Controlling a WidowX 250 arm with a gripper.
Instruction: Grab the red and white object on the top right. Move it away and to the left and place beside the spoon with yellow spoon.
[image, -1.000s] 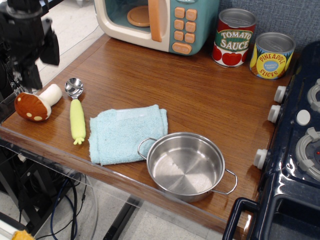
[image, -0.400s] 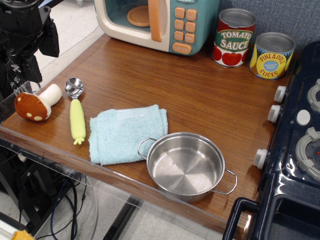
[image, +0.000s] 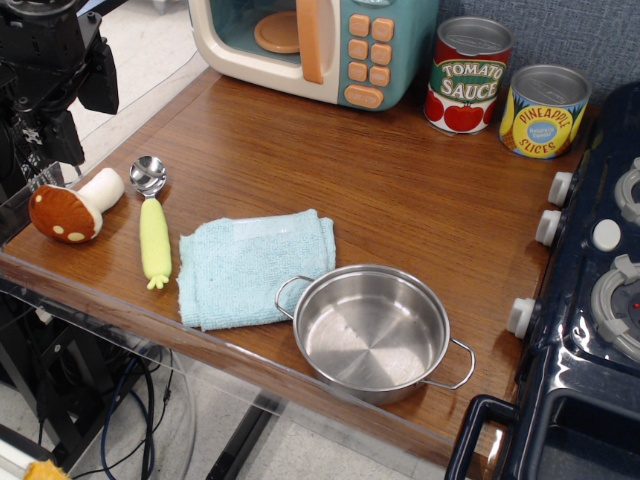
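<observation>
The plush mushroom (image: 70, 207), with a reddish-brown spotted cap and white stem, lies on its side at the table's left edge. The spoon (image: 152, 222), with a shiny metal bowl and pale yellow corn-cob handle, lies just right of it, a small gap between them. My black gripper (image: 40, 160) hangs above and slightly left of the mushroom, at the frame's left edge. It is clear of the mushroom, and its jaws look spread and empty. Its fingertips stand out clearly against the light floor.
A light blue cloth (image: 255, 265) lies right of the spoon, and a steel pot (image: 372, 330) overlaps its corner. A toy microwave (image: 310, 40) stands at the back, with a tomato sauce can (image: 468, 75) and a pineapple can (image: 543, 110). A toy stove (image: 600, 270) fills the right side.
My gripper has risen a little and pulled away from the mushroom compared with one second ago. The mushroom and spoon have not moved.
</observation>
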